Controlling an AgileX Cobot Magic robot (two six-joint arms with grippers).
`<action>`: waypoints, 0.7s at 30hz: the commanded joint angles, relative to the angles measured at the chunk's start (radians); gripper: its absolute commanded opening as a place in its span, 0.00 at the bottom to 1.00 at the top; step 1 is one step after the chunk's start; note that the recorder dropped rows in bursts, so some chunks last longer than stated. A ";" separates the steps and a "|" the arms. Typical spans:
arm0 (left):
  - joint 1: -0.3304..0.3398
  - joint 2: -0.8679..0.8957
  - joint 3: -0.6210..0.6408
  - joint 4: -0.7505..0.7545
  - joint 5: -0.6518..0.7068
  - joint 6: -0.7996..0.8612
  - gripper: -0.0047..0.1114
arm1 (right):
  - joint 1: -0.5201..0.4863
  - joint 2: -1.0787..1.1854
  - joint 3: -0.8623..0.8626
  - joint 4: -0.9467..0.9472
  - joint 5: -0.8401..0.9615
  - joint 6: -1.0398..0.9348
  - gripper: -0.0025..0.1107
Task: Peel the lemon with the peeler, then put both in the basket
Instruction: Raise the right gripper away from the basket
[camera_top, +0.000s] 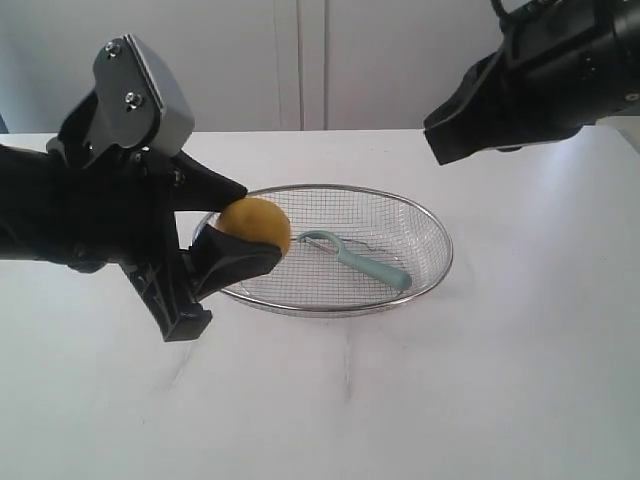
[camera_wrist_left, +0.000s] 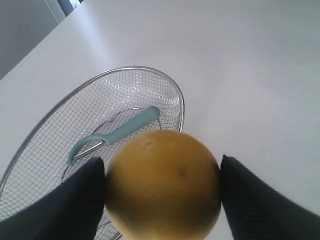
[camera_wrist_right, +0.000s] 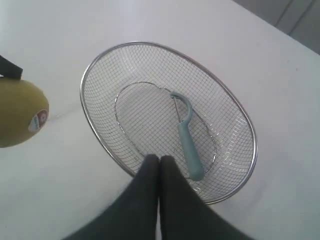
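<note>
Plainly, the coming move turns on how the lemon (camera_wrist_left: 162, 185) sits against the basket (camera_top: 330, 186). The fruit hangs at the basket's left edge, over the rim rather than over the middle of the mesh, so the open bowl lies to its right. The left gripper (camera_top: 245, 228) clamps it between two black fingers, spread about as wide as the fruit, one on each side. A release here could, I judge, land it on the rim and send it rolling across the table (camera_top: 480, 400). A short carry to the right looks safer first.

The peeler (camera_top: 372, 266) lies inside the basket on the mesh floor, its long axis running from the curved head near the centre to the handle end at the near right. The right gripper (camera_wrist_right: 159, 165) hovers well apart, above the far right of the scene, its fingers pressed together with nothing between them. The left arm is much the nearer to the basket.

The lemon is round, with smooth yellow skin and a small sticker; no peeled strip shows on the sides in view. The basket is a shallow oval of fine silver wire mesh with a thick bright rim. The peeler is pale teal plastic with a rounded handle, a hooked head and a thin metal blade. The table is plain, smooth and white.
</note>
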 joint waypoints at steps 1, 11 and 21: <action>0.000 -0.005 0.001 -0.018 -0.018 -0.015 0.04 | 0.000 -0.023 0.028 -0.020 -0.033 0.023 0.02; 0.000 0.032 -0.057 -0.038 -0.323 -0.117 0.04 | 0.000 -0.023 0.030 -0.031 -0.040 0.040 0.02; 0.017 0.385 -0.317 -0.132 -0.303 -0.118 0.04 | 0.000 -0.023 0.030 -0.062 -0.036 0.045 0.02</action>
